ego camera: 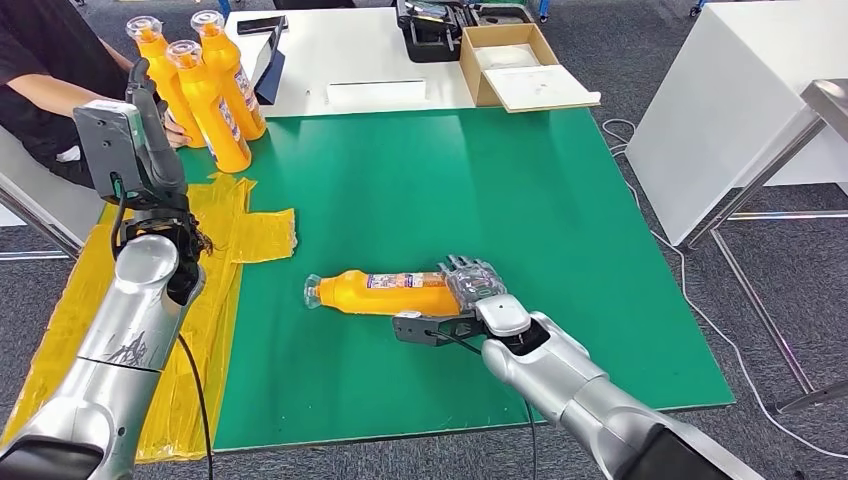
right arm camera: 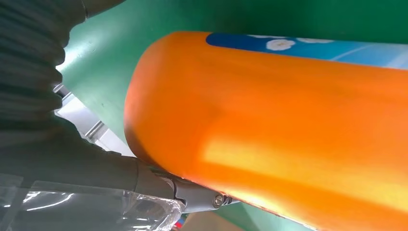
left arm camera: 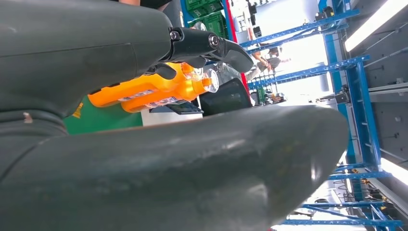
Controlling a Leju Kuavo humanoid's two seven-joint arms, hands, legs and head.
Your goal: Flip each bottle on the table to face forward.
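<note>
Head view: right hand [ego camera: 472, 285] grips base end of a lying bottle [ego camera: 385, 294] near mat [ego camera: 520, 180] centre, cap pointing toward the yellow sheet [ego camera: 245, 232]. Left hand [ego camera: 152, 120] raised near three upright bottles [ego camera: 205, 90] at mat's far corner; grip state can't tell. Step in hand, prob.: turning the bottle. Next calls for rolling it label-fwd w/o slipping.

Open green table [ego camera: 480, 190] mid-surface, three upright bottles [ego camera: 205, 90] crowding far-left corner, lying bottle [ego camera: 385, 293] near centre

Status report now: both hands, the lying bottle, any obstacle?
Right hand grips lying bottle at base. Left hand raised, holds nothing. Three bottles upright far left, person's hand there.
</note>
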